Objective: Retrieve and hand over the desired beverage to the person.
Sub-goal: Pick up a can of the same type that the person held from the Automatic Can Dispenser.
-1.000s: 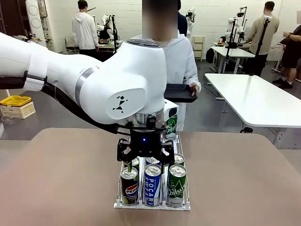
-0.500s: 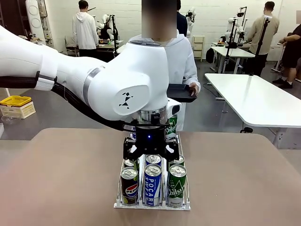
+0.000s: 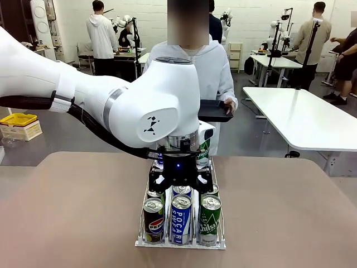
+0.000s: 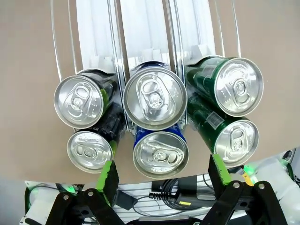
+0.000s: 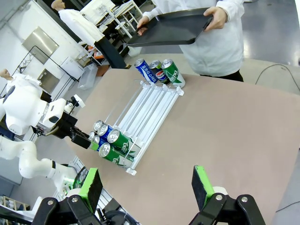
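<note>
1. Left gripper (image 3: pixel 179 190): jaws spread wide, nothing held. It hangs low over the rack (image 3: pixel 222 226), astride the middle lane and just behind the front row.
2. The near end of the rack holds six cans, two per lane: black cans (image 3: pixel 153 219) left, blue cans (image 3: pixel 181 218) middle, green cans (image 3: pixel 210 219) right.
3. In the left wrist view, the pads (image 4: pixel 108 174) flank the lower blue can (image 4: pixel 161 154).
4. Three far cans (image 5: pixel 159 71) sit at the rack's other end, near the person (image 3: pixel 215 67).
5. The person stands at the far edge, both hands on a black tray (image 3: pixel 216 110) held above the table (image 3: pixel 290 212).
6. Right gripper (image 5: pixel 146 187): jaws open and empty, high over the table, well apart from the rack.
</note>
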Robot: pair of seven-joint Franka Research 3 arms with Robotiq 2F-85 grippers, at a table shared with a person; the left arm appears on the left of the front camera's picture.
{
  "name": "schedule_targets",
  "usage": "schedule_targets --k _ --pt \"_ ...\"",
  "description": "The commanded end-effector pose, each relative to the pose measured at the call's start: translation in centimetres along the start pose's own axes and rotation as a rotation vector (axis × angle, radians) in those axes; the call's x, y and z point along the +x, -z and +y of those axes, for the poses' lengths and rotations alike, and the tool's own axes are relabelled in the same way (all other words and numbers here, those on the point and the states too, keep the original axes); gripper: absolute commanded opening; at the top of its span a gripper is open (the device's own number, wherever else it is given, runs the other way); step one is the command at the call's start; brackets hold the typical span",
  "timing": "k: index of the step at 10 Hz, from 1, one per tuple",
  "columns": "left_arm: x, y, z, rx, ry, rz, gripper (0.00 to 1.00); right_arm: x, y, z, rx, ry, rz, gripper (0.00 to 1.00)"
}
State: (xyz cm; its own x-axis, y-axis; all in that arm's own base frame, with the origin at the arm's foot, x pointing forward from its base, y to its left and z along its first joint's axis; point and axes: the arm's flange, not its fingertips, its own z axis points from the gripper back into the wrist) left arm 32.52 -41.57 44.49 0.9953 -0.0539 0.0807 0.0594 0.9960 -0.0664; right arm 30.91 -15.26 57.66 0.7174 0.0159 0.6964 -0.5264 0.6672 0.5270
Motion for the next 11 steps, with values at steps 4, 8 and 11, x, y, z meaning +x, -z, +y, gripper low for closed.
schedule_targets --k 4,8,11 --pt "0.5 1.0 -0.1 0.007 0.023 -0.032 1.0 0.3 0.1 -0.1 0.027 -0.012 -0.027 1.0" --pt "0.8 1.6 -0.1 0.026 0.028 -0.028 1.0 0.3 0.1 -0.1 0.027 -0.012 -0.027 1.0" --pt "0.7 1.7 -0.1 0.032 0.031 -0.03 1.0 0.3 0.1 -0.1 0.027 -0.012 -0.027 1.0"
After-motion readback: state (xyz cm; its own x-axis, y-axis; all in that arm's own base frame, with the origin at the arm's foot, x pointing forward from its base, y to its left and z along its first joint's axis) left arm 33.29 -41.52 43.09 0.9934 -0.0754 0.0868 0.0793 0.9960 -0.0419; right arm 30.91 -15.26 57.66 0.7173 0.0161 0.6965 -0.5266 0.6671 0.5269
